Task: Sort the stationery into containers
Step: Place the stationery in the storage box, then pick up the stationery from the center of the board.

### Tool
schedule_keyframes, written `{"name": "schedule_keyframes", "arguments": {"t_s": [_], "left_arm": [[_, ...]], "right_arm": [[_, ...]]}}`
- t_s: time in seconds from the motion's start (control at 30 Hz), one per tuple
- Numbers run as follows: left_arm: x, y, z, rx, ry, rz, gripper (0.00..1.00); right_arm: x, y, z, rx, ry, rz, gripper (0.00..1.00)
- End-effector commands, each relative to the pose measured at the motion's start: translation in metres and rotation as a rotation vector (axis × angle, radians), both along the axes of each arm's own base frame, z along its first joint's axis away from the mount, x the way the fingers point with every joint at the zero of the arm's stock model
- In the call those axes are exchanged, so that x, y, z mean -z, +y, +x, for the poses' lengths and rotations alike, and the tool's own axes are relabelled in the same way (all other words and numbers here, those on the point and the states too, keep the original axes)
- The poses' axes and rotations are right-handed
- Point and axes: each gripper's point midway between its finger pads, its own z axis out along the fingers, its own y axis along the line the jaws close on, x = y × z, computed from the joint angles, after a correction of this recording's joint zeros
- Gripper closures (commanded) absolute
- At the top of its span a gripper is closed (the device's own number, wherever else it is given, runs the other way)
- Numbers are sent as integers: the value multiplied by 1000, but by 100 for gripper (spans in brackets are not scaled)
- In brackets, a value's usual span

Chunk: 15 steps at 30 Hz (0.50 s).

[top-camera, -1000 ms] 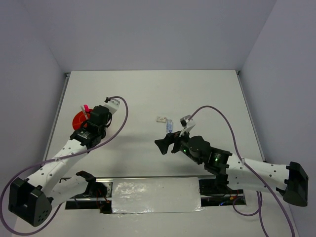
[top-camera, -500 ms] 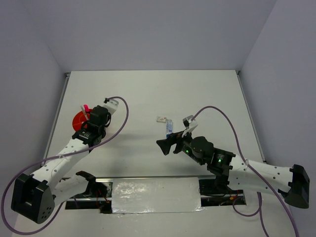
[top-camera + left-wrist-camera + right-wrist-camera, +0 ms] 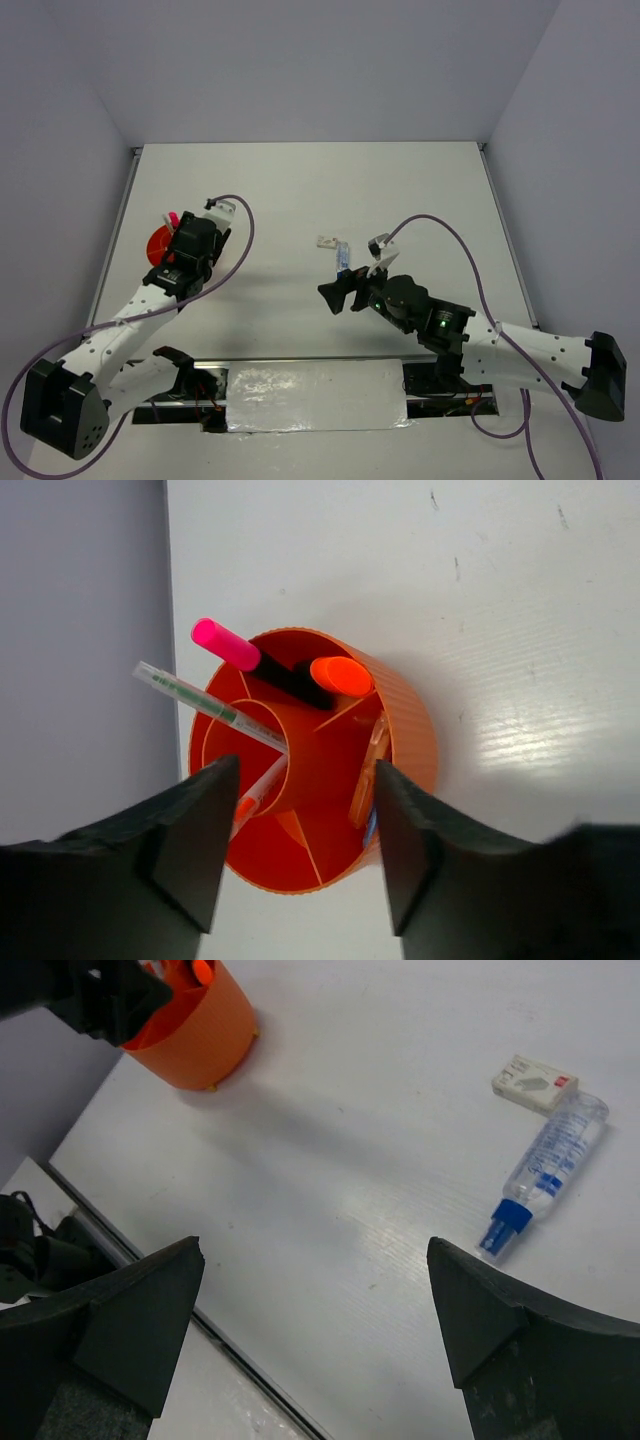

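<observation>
Left claw (image 3: 305, 780) is open and holds nothing. It hangs right over the orange tub (image 3: 412, 730). The tub sits near the left edge of the table (image 3: 400, 190), with the wall just past it, so that side is tight. There's open white surface to the right.

In the tub:
- Pink-capped highlighter (image 3: 225, 645) and orange-capped highlighter (image 3: 340, 675) lean at the far side.
- Clear pen (image 3: 200, 702) slants out over the left rim.
- Orange pen (image 3: 368, 775) stands against the right wall.

Right claw (image 3: 315, 1250) is spread wide and empty, mid-table. Ahead of it, the white block (image 3: 535, 1083) and the clear blue-capped tube (image 3: 545, 1165) lie just beside each other. I can't tell if they touch. Both are well apart from the tub.
</observation>
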Motion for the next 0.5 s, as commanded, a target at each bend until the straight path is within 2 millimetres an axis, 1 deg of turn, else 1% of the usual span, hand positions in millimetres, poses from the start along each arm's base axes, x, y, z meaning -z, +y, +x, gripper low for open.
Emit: {"name": "schedule_keyframes", "arguments": {"t_s": [0.0, 0.03, 0.07, 0.1, 0.13, 0.17, 0.2, 0.23, 0.27, 0.3, 0.33, 0.37, 0.4, 0.43, 0.47], "left_arm": [[-40, -11, 4, -11, -120, -163, 28], [-44, -14, 0, -12, -122, -199, 1], [-47, -16, -1, -45, -141, -270, 1], [-58, -17, -2, -69, -165, -324, 1], [-58, -16, -9, -105, -154, -366, 1], [-70, -23, -10, -145, -184, -486, 1], [-66, -25, -20, -162, -138, -527, 1], [-70, -33, -23, -146, -126, -581, 1], [-72, -50, -26, -82, -93, -654, 1], [-71, -57, -29, -44, -74, -678, 1], [-75, -62, -35, -6, -84, -707, 1], [-72, -68, -38, 32, -77, -727, 1], [-82, -66, -45, 54, -128, -745, 1], [-82, -65, -45, 55, -129, -745, 1], [-91, -63, -50, 69, -168, -751, 1]], "right_arm": [[0, -7, 14, 92, 49, -44, 0], [21, -14, 21, 129, 99, -126, 0], [20, -13, 25, 150, 129, -127, 0], [26, -14, 28, 170, 160, -150, 0], [49, -24, 35, 212, 218, -232, 0], [49, -23, 40, 220, 251, -236, 0], [68, -32, 47, 252, 309, -301, 0], [74, -29, 46, 240, 331, -325, 0], [73, -30, 55, 258, 341, -334, 0], [77, -31, 58, 273, 350, -355, 0], [90, -34, 60, 283, 378, -406, 0], [88, -34, 68, 302, 378, -415, 0], [98, -36, 76, 337, 400, -461, 1], [104, -36, 76, 338, 410, -477, 1], [104, -34, 78, 340, 414, -476, 1]]}}
